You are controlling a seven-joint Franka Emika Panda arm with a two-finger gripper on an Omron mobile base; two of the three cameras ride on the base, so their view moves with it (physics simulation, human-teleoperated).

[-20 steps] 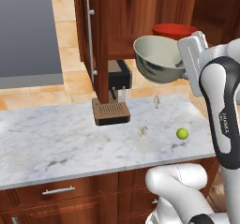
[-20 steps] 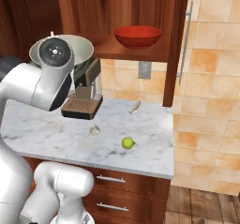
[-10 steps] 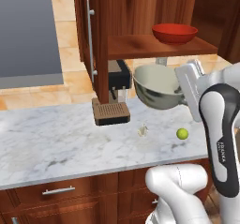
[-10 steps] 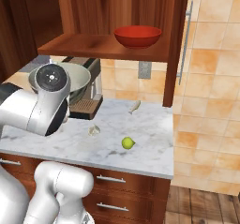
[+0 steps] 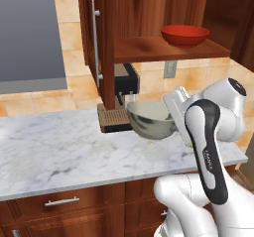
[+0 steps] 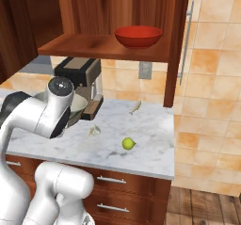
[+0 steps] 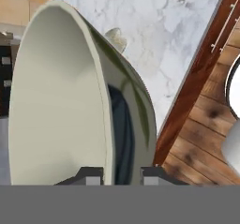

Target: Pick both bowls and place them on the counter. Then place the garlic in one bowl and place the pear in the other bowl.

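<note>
Lower than a second ago, we now carry the grey-beige bowl point(image 5: 151, 119) close over the counter point(image 5: 54, 151); back then it hung up beside the shelf. Our gripper point(image 7: 122, 175) is closed on the bowl's rim, one dark tip on the cream inside and one on the marked outside, at the bottom middle of the hand view. In the left base view the bowl sits at centre frame, just in front of the coffee machine point(image 5: 121, 94), and we cannot tell whether its base touches the marble yet.

Beyond the bowl, the garlic point(image 6: 94, 131) lies on the counter at centre left of the right base view, with the pear point(image 6: 128, 144) a little to its lower right, both apart from the bowl. Up on the wooden shelf point(image 6: 103, 47), the red bowl point(image 6: 138, 36) is not yet taken.

We judge this to be part of the first bowl's placing. Next we should settle it flat on bare marble, clear of the garlic, spread the fingers, and rise for the red bowl.
</note>
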